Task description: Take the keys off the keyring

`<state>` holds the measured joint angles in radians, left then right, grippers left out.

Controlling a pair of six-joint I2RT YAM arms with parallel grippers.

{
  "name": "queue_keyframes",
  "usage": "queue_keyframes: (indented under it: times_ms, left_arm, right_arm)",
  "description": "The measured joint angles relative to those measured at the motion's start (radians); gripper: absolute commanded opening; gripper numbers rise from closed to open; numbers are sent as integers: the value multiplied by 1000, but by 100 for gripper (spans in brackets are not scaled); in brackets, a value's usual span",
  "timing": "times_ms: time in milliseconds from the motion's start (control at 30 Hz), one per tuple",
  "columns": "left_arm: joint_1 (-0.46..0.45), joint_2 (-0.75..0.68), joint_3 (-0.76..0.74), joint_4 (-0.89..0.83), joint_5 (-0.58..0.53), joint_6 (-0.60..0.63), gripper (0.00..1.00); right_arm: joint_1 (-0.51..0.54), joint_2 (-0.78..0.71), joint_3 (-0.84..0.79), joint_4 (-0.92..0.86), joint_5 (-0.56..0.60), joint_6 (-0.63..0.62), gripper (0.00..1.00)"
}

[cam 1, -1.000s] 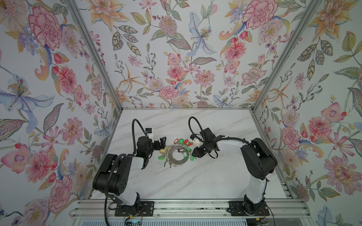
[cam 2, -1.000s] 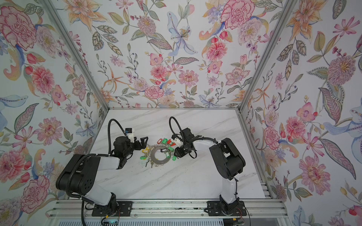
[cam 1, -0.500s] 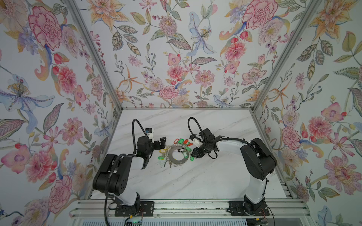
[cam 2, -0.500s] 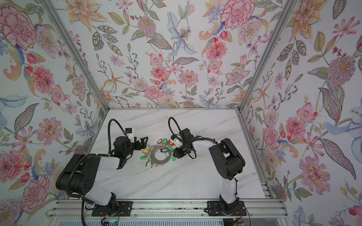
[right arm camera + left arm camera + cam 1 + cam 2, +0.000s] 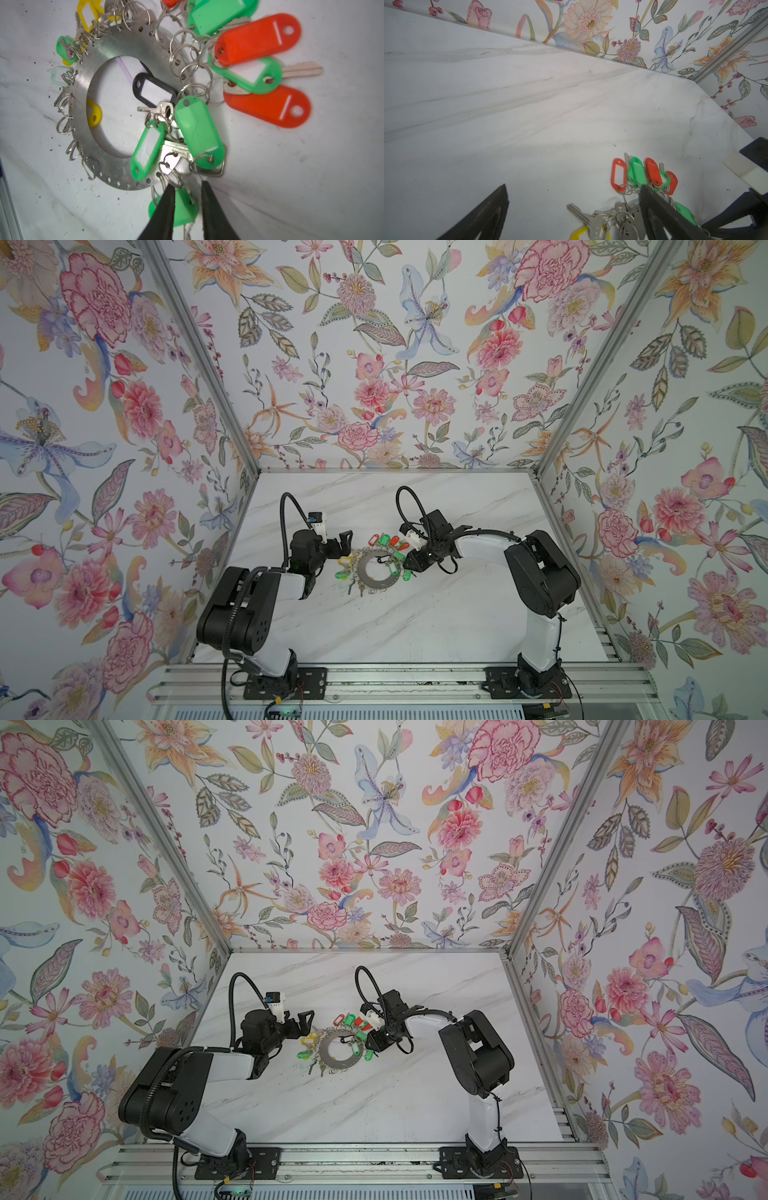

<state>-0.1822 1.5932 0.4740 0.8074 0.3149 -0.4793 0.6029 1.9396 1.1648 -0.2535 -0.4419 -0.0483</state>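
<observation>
Grey keyring (image 5: 116, 45) flat w/ keys (image 5: 301, 70); L gripper (image 5: 573, 185) wide apart, R gripper (image 5: 188, 184) narrowly parted over green tag (image 5: 185, 209), grip unclear.

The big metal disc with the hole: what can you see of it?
The keyring is a flat, brushed grey metal disc with a wide round hole and small holes along its rim. It lies on the marble table. Wire split rings carrying keys and coloured tags hang from those holes; some tags lie across it. The right pincer stands at its edge, over a green tag.
</observation>
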Motion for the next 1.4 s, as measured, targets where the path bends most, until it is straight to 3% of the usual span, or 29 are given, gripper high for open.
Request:
queue_keyframes:
  times_ms: [567,767,1067,1400]
  left_arm:
    - [0,0,0,0,0,0,99]
    - [0,0,0,0,0,0,99]
    - [0,0,0,0,0,0,99]
    - [-5,0,0,18,60,0,88]
  right_arm:
    - [13,-23,-33,-10,10,-12,15]
    - [14,-29,-37,-15,12,-19,6]
    - [24,-41,-37,-18,34,-20,4]
    - [24,-122,-37,-34,58,-27,4]
